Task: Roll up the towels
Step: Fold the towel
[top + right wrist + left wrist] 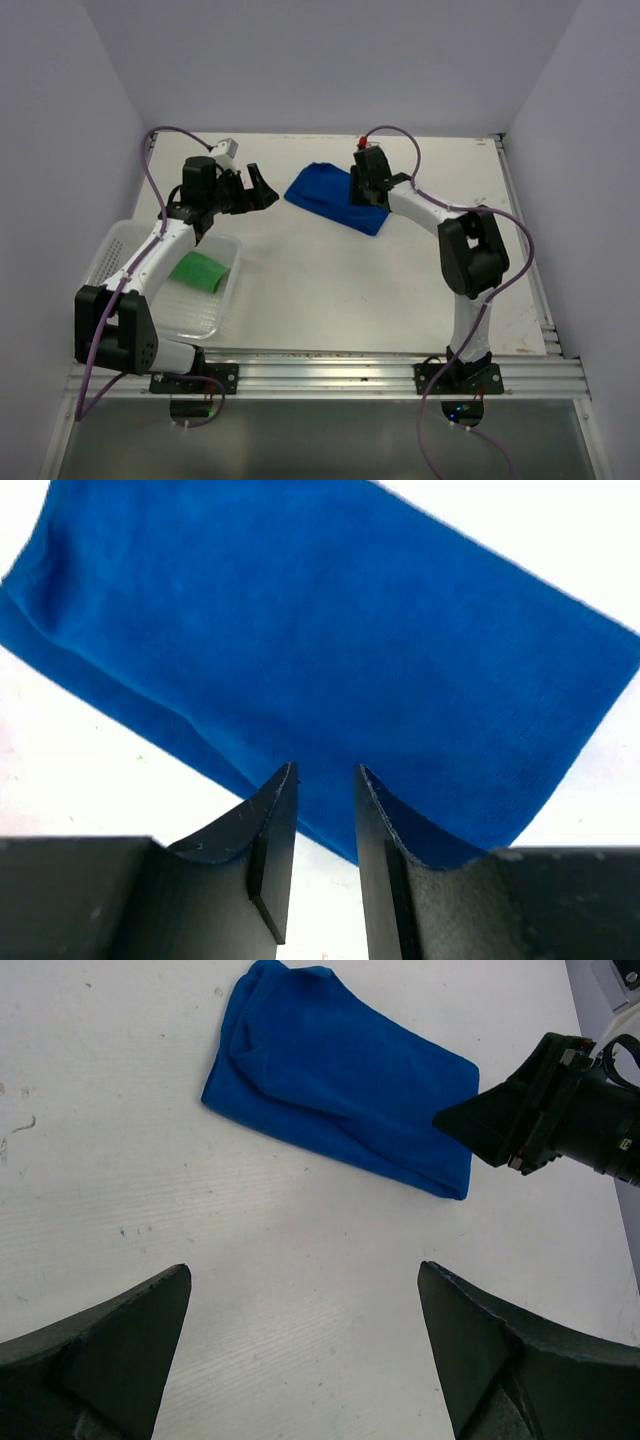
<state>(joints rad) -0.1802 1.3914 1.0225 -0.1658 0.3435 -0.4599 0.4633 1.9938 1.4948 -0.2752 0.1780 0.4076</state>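
Note:
The royal blue towel (330, 197) lies folded and flat on the white table at the back middle; it also shows in the left wrist view (330, 1080) and fills the right wrist view (330, 630). The bright green towel (198, 271) lies rolled up inside the white basket (232, 278) at the left. My left gripper (262, 187) is open wide and empty (303, 1267), just left of the blue towel. My right gripper (366, 192) hovers over the blue towel's right end, its jaws (325, 770) a narrow gap apart with nothing between them.
The right gripper's black fingers (500, 1125) reach in over the blue towel's right corner in the left wrist view. Grey walls close in the table at the back and sides. A metal rail (330, 375) runs along the near edge.

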